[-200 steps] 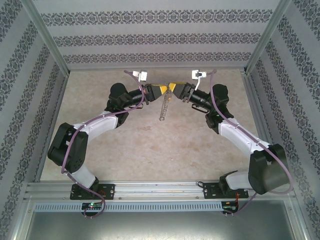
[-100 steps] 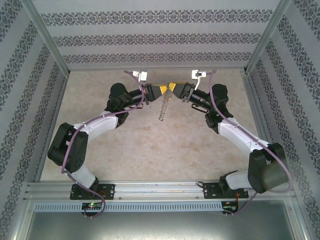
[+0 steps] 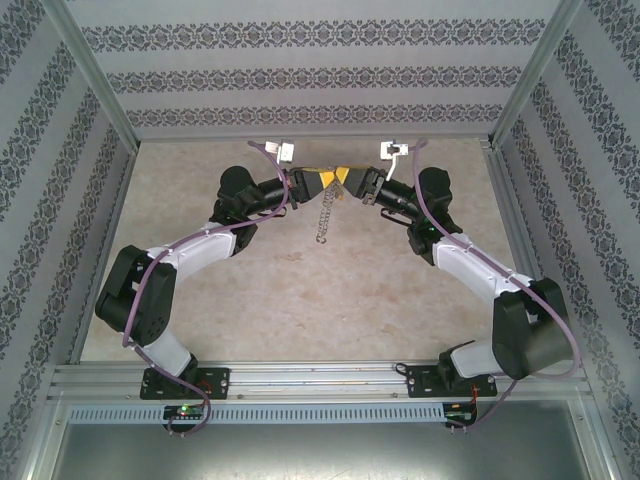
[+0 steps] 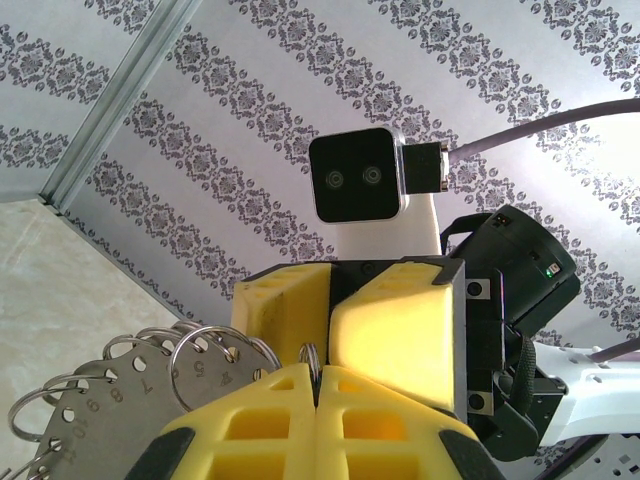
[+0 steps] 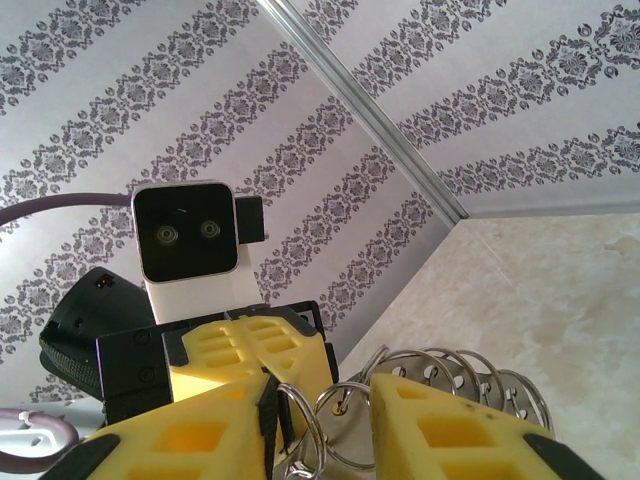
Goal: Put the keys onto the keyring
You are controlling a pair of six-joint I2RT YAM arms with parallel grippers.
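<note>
- Two arms reached inward over the table [image 3: 300, 300], and their tips met raised near the far wall, at mid width.
- At left, the left gripper [image 3: 322, 180] pointed right, its yellow fingers pressed fully together.
- Its wrist view showed the left gripper [image 4: 315, 392] pinching one thin wire loop of the keyring in the seam between the fingertips.
- From that grip the keyring [image 3: 323, 215] hung down as a slim silvery string, its lower end above the table between the two arms.
- Close up, the keyring [image 4: 205, 362] was a flat grey plate with numbered holes and silvery loops along its edge, fanned out to the left of the fingers.
- At right, the right gripper [image 3: 348, 177] pointed left, tip to tip with the left one.
- Its wrist view showed the right gripper [image 5: 320, 405] with the fingers narrowly apart and several keyring [image 5: 450, 372] loops lying in the gap and past the right finger.
- I could not tell whether those fingers pressed on any loop.
</note>
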